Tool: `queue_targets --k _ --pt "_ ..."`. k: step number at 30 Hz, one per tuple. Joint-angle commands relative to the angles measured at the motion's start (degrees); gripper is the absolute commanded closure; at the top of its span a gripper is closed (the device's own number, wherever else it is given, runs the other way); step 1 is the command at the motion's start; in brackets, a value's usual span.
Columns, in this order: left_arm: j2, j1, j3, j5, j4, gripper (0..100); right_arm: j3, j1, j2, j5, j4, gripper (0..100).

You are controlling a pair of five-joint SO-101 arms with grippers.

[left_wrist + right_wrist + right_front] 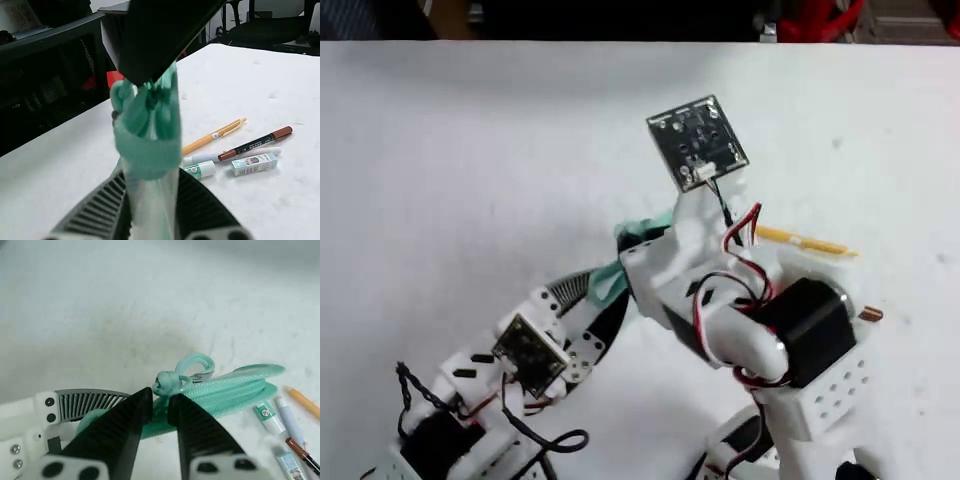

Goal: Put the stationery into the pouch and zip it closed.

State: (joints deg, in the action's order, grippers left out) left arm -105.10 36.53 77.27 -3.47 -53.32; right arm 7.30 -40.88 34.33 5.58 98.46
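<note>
The teal pouch (227,390) lies on the white table, held at one end and partway along. My left gripper (150,187), with grey ribbed fingers (85,402), is shut on one end of the pouch (147,145). My right gripper (160,396), with black fingers (160,35), is shut on the pouch's edge, right by the knotted zip cord (167,380). Beside the pouch lie a yellow pen (215,135), a brown-capped marker (255,144), a white pen (235,155), a small boxed eraser (254,164) and a green-and-white tube (200,170). In the high view the right arm covers most of the pouch (610,280).
The white table (470,150) stretches far to the left and back. Black chairs (45,75) stand beyond the table's edge. The yellow pen (800,240) and the marker's tip (870,314) peek out from under the right arm.
</note>
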Motion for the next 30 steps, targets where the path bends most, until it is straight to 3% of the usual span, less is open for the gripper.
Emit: queue_targets --k 1,15,18,21,26,30 --pt "0.48 0.31 1.76 -0.7 -0.7 98 1.32 -1.1 -0.48 -1.76 -0.92 98.0" --pt "0.48 -0.04 1.32 -0.44 -0.53 97 1.14 8.48 -0.4 -2.2 -6.02 98.1" --pt "0.48 -0.13 1.67 -0.18 0.26 87 0.97 7.52 -0.4 -1.85 -4.88 98.1" --pt "0.48 -0.13 1.85 4.75 0.18 79 0.79 4.88 -0.4 -2.2 -4.18 98.1" --pt "0.48 -0.92 1.58 4.92 0.62 81 0.88 3.12 -0.4 -2.2 -4.0 98.1" --pt "0.48 -0.57 1.67 4.92 1.76 94 0.97 3.12 -0.4 -2.37 -4.09 98.1"
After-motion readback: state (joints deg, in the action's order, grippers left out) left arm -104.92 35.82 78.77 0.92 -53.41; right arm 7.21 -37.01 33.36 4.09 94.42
